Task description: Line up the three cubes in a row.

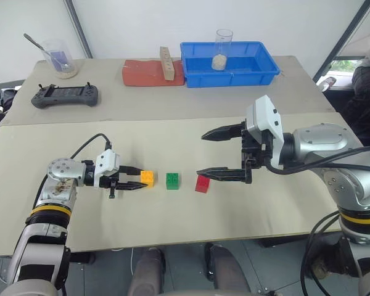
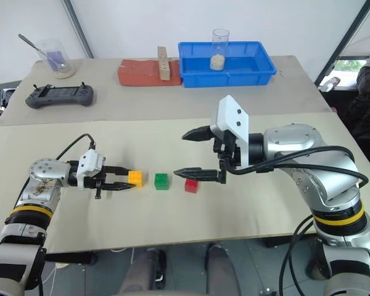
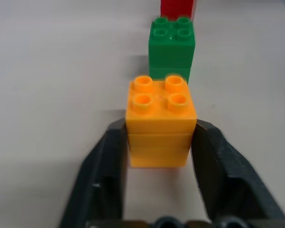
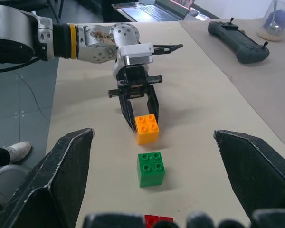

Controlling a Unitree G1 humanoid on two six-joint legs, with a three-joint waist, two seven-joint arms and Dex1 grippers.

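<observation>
Overhead, the orange-yellow cube, green cube and red cube sit in a row on the table. Up close, the left gripper brackets the orange-yellow cube, jaws at its sides; firm grip unclear. From the right wrist, the right gripper gapes wide near the red cube.

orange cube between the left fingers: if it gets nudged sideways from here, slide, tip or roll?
Likely slides: the orange cube sits flat on the table, and flat faces rule out rolling. Tipping seems possible if pushed high, since it looks taller than wide. Probably rigid, light plastic with smooth sides, so the left gripper, fingers flanking it, might slip.
</observation>
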